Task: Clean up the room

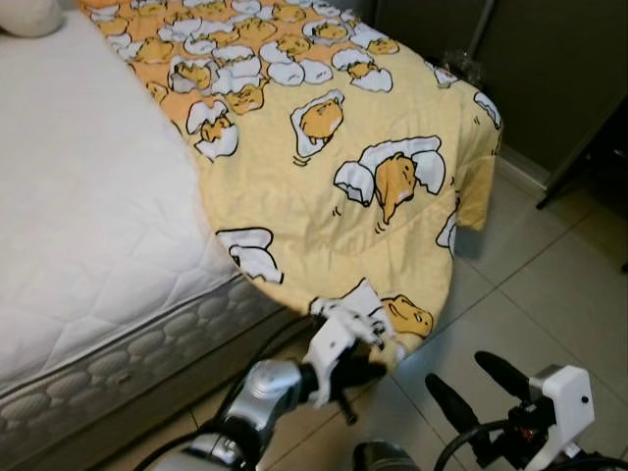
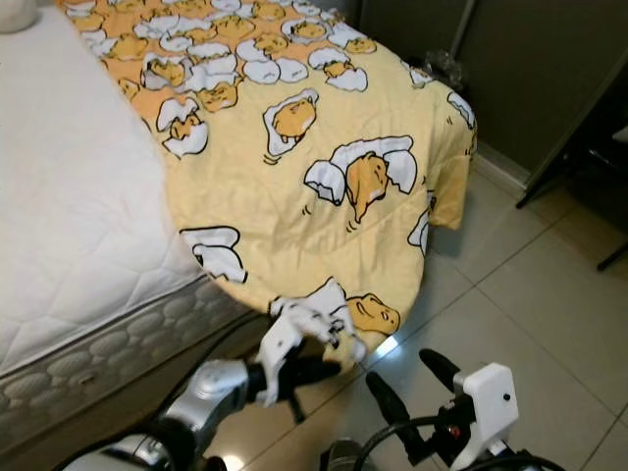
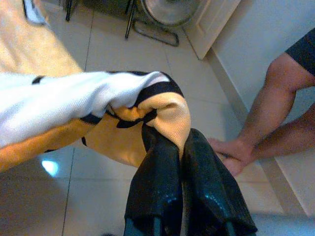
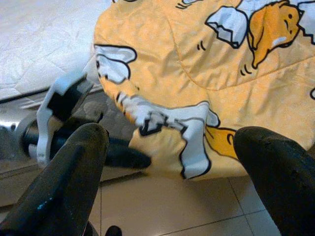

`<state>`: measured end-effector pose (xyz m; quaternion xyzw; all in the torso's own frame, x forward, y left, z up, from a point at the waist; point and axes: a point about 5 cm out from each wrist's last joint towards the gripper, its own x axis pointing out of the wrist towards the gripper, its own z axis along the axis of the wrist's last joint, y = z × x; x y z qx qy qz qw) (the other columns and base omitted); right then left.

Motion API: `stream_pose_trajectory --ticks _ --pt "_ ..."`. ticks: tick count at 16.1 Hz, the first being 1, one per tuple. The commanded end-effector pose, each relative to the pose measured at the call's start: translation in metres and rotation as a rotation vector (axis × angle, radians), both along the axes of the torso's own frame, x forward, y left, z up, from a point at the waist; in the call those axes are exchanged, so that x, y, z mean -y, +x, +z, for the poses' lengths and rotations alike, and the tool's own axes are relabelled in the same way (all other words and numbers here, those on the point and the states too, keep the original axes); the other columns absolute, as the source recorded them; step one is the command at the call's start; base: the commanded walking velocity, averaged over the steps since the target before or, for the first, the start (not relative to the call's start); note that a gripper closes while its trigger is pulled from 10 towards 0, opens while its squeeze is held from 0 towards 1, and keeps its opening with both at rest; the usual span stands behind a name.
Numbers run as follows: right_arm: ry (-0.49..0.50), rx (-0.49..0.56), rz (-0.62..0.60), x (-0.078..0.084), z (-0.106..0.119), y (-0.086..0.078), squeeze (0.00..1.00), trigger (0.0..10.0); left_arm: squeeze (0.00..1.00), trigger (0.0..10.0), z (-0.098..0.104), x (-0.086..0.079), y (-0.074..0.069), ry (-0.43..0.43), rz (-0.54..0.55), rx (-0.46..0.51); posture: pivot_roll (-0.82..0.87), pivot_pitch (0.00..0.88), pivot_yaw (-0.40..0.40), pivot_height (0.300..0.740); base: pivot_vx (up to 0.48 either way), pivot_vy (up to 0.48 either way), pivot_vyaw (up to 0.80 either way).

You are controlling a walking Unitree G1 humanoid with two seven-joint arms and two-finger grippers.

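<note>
Down low, the right end effector (image 1: 469,385) waits wide apart while the left end effector (image 1: 378,345) pinches the yellow egg-print quilted blanket's (image 1: 334,167) hanging corner — bed half covered, spreading left.

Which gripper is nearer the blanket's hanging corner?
Left. The left gripper is shut on the blanket at its hanging corner beside the bed. The right gripper is open, apart from the corner, higher and to its right over the floor.
</note>
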<state>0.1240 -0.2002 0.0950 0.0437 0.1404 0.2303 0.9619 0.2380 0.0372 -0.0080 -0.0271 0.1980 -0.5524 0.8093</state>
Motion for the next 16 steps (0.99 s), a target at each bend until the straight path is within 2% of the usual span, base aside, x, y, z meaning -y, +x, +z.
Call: stream_pose_trajectory --ticks 1,4,7,9,10,11,13,14,15,16 --pt "0.001 -0.006 -0.001 0.001 -0.003 -0.001 0.01 10.0 0.0 0.0 0.0 0.003 -0.003 0.011 -0.038 0.023 -0.36 0.144 -0.012 0.74 0.0 -0.48 0.0" --pt "0.001 -0.014 -0.005 0.003 -0.009 -0.002 0.01 10.0 0.0 0.0 -0.006 -0.006 -0.006 0.046 -0.046 0.013 -0.36 0.15 -0.013 0.74 0.0 -0.48 0.0" --pt "0.003 -0.026 -0.005 0.004 -0.015 -0.006 0.01 10.0 0.0 0.0 -0.008 -0.003 -0.013 0.039 -0.094 0.012 -0.36 0.153 -0.011 0.74 0.0 -0.48 0.0" --pt "-0.002 -0.032 -0.003 0.004 -0.016 -0.007 0.01 10.0 0.0 0.0 -0.011 0.004 -0.025 0.02 -0.152 -0.001 -0.36 0.153 -0.009 0.74 0.0 -0.48 0.0" --pt "-0.005 -0.033 -0.004 0.005 -0.018 -0.007 0.02 10.0 0.0 0.0 -0.015 0.01 -0.035 0.011 -0.19 -0.018 -0.37 0.155 -0.008 0.74 0.0 -0.48 0.0" --pt "-0.006 -0.038 -0.006 0.006 -0.023 -0.009 0.01 10.0 0.0 0.0 -0.017 0.011 -0.039 0.012 -0.188 -0.029 -0.37 0.155 -0.01 0.74 0.0 -0.48 0.0" --pt "-0.01 -0.057 -0.008 0.009 -0.038 -0.012 0.01 10.0 0.0 0.0 -0.019 0.008 -0.036 0.034 -0.141 -0.041 -0.37 0.157 -0.013 0.74 0.0 -0.48 0.0" --pt "-0.015 -0.069 -0.006 0.009 -0.047 -0.013 0.01 10.0 0.0 4.7 -0.02 0.006 -0.032 0.072 -0.099 -0.03 -0.37 0.157 -0.014 0.74 0.0 -0.36 0.0" --pt "-0.019 -0.072 -0.006 0.008 -0.051 -0.014 0.01 10.0 0.0 10.0 -0.02 0.005 -0.03 0.091 -0.088 -0.027 -0.37 0.156 -0.015 0.74 0.0 0.0 0.0" --pt "-0.024 -0.075 -0.005 0.007 -0.056 -0.015 0.01 10.0 0.0 10.0 -0.021 0.004 -0.027 0.115 -0.068 -0.015 -0.37 0.156 -0.014 0.74 0.0 0.0 0.0"
